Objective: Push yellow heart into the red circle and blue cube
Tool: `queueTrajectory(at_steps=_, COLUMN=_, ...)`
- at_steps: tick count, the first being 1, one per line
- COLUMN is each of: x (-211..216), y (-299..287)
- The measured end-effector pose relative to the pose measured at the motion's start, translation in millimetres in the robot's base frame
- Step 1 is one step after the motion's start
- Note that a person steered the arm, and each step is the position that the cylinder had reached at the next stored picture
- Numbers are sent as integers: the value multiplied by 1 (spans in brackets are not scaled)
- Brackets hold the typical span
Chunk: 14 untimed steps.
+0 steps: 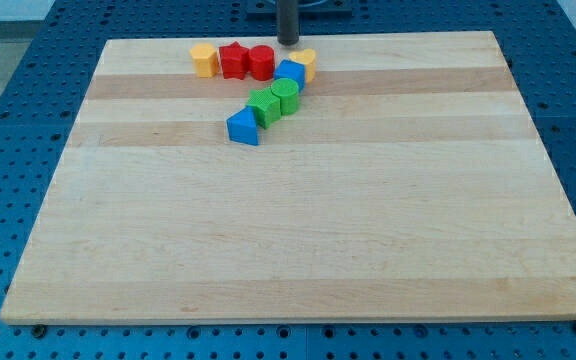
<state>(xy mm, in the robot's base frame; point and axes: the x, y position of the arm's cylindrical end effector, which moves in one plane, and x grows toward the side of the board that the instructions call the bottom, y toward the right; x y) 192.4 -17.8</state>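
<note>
The yellow heart [307, 62] lies near the view's top, touching the blue cube [290, 73] on its right side. The red circle [260, 62] sits just left of the blue cube, next to a red star [233, 60]. My tip [288, 42] stands at the board's top edge, just above the gap between the red circle and the yellow heart, close to the heart's upper left.
A yellow hexagon block [204, 59] ends the row at the left. A green circle [285, 98], a green star [264, 107] and a blue triangle [242, 127] trail diagonally down-left from the blue cube. The wooden board [298, 230] lies on a blue perforated table.
</note>
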Motion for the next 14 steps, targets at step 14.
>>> queueTrajectory(at_steps=14, x=61, y=46)
